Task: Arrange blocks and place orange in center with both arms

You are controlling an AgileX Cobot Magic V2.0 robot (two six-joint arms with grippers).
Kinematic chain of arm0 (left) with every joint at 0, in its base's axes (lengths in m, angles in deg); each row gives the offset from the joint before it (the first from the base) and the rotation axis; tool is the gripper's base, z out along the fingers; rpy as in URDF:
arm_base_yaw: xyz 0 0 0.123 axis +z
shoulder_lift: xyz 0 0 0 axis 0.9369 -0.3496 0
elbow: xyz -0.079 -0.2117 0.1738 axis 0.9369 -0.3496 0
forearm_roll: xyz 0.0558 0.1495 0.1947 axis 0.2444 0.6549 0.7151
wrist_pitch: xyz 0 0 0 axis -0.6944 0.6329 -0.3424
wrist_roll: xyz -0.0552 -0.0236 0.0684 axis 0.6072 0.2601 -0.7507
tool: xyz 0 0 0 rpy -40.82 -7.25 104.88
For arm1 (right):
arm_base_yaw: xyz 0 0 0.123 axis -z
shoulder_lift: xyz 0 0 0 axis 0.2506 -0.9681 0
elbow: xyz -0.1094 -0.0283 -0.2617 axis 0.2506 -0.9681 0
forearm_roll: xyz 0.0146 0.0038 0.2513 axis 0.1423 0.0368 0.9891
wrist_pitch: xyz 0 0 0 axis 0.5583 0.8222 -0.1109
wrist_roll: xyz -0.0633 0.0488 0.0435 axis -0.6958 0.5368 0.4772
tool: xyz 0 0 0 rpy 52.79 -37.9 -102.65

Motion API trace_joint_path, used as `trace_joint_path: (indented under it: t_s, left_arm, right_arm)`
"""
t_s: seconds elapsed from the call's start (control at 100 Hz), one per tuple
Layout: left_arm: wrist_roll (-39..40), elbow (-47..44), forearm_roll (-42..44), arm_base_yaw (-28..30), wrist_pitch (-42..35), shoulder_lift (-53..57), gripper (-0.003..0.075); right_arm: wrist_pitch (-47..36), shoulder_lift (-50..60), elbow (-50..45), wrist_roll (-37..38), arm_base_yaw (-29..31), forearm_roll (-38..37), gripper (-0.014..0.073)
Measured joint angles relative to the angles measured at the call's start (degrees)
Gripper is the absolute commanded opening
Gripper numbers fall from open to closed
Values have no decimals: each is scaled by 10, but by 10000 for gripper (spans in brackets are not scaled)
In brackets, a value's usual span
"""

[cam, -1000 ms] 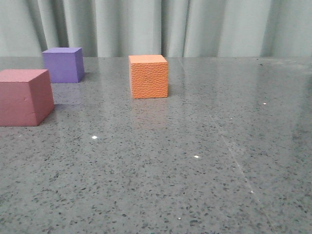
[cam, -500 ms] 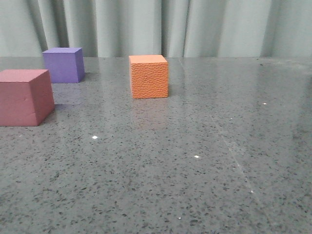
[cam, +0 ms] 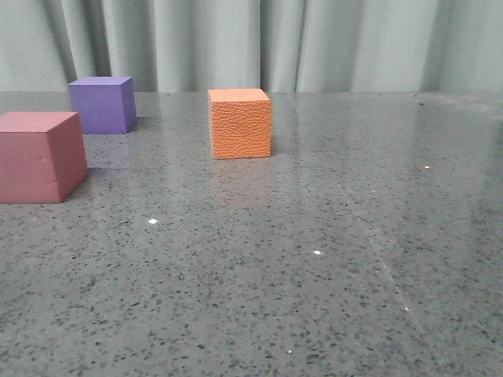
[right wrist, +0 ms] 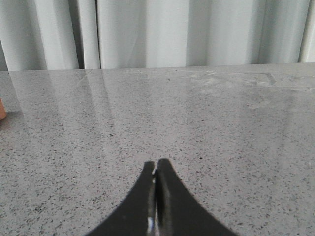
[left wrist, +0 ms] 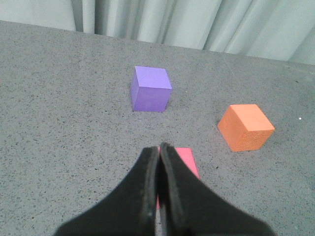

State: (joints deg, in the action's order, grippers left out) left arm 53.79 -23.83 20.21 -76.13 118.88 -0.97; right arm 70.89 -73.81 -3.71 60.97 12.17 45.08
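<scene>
In the front view the pink-red cube [cam: 39,155] sits at the near left, the purple cube [cam: 101,104] behind it, and the orange cube [cam: 240,122] stands apart to the right. No gripper shows in that view. In the left wrist view my left gripper [left wrist: 159,147] is shut and empty, above the pink-red cube [left wrist: 187,160], which it mostly hides. The purple cube [left wrist: 150,89] and orange cube [left wrist: 246,127] lie beyond. In the right wrist view my right gripper [right wrist: 156,163] is shut and empty over bare tabletop. A sliver of the orange cube [right wrist: 2,109] shows at the edge.
The grey speckled tabletop [cam: 314,259] runs back to a pale curtain [cam: 251,39] at its far edge. Nothing else stands on the table in view.
</scene>
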Motion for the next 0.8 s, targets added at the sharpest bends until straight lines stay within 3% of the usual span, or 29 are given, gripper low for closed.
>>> trace_joint_path:
  t_s: [0.11,0.19,0.26,0.38,0.48,0.8]
  left_arm:
    - [0,0,0,0,0,0,6]
    - [0,0,0,0,-2,0,87]
    - [0,0,0,0,-4,0,214]
    - [0,0,0,0,-4,0,536]
    - [0,0,0,0,-4,0,703]
    - [0,0,-1,0,-38,0,651]
  right_arm:
    - [0,0,0,0,0,0,-120]
    - [0,0,0,0,0,0,-120]
    - [0,0,0,0,0,0,-120]
    - [0,0,0,0,0,0,-120]
    - [0,0,0,0,0,0,-120]
    - [0,0,0,0,0,0,-120]
